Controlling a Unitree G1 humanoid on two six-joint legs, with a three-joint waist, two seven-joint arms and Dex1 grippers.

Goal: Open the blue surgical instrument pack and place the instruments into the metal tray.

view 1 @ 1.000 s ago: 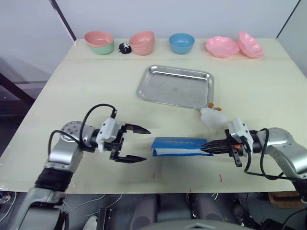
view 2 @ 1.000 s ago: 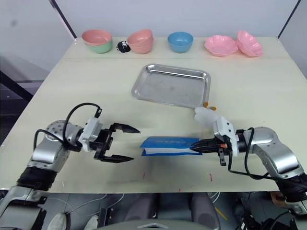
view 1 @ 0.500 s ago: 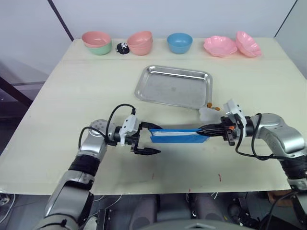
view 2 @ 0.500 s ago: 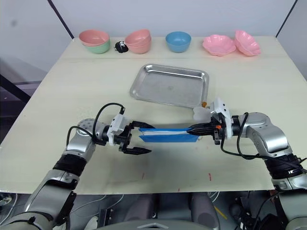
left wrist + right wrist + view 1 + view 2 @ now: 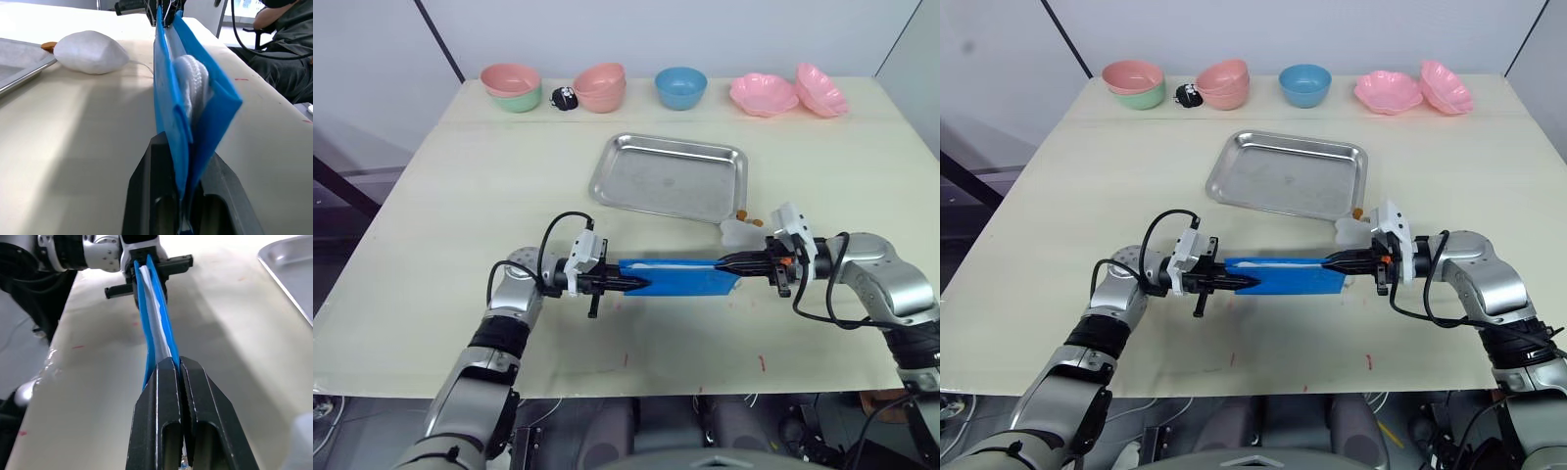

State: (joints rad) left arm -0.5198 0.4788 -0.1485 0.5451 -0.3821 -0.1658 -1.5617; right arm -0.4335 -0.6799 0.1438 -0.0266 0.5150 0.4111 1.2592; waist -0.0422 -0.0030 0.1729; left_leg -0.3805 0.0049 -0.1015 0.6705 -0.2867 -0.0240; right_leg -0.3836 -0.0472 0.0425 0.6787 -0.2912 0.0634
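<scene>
Blue pack: my blue surgical instrument pack (image 5: 677, 277) hangs edge-up, near side of the metal tray (image 5: 671, 178).
Left gripper (image 5: 628, 282): clamped on one end.
Right gripper (image 5: 724, 261): clamped on the opposite end.

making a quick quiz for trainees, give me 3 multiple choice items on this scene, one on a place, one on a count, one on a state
1. Where is the blue surgical instrument pack?
A. inside the metal tray
B. held between the two end effectors, nearer the robot than the tray
C. beside the blue bowl

2. How many bowls along the table's far edge are blue?
A. one
B. two
C. three

3. What is in the metal tray?
A. the instruments
B. a white toy
C. nothing

Answers:
1 B, the left end effector and right end effector each clamp one end.
2 A, a single blue bowl sits among the pink and green ones.
3 C, its floor is bare.
</scene>
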